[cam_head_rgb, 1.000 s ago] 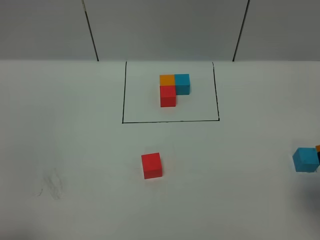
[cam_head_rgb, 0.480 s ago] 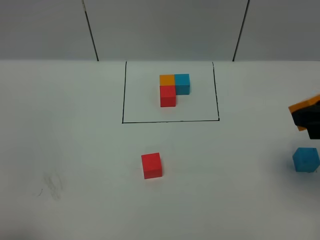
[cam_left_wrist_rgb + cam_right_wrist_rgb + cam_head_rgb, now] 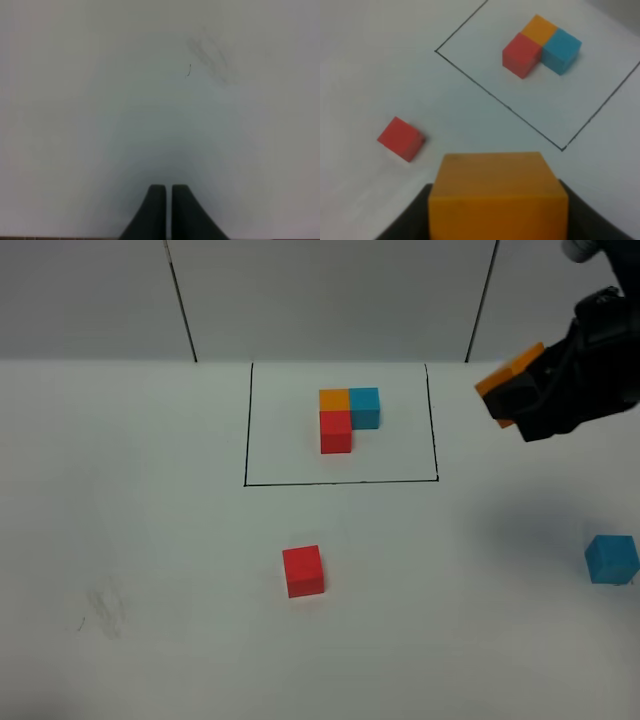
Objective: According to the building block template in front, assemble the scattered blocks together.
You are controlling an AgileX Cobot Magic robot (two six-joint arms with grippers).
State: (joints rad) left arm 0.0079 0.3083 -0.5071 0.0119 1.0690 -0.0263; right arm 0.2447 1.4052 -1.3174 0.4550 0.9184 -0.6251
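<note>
The building block template (image 3: 345, 418) is an L of orange, blue and red cubes inside a black drawn rectangle at the back centre; the right wrist view also shows the template (image 3: 540, 45). My right gripper (image 3: 520, 395) hangs high at the right, shut on the orange block (image 3: 508, 373), which fills the near part of the right wrist view as the orange block (image 3: 497, 195). The loose red block (image 3: 303, 571) lies in front of the rectangle. The light blue block (image 3: 611, 559) rests at the far right edge. My left gripper (image 3: 168, 192) is shut over bare table.
The white table (image 3: 150, 540) carries a faint grey smudge (image 3: 105, 610) at the front left, seen too as a smudge (image 3: 207, 55) in the left wrist view. Grey wall panels with dark seams stand behind the table.
My right gripper has lifted the orange block from beside the blue block at the right edge, up and leftward. The blue and red blocks stayed put.
</note>
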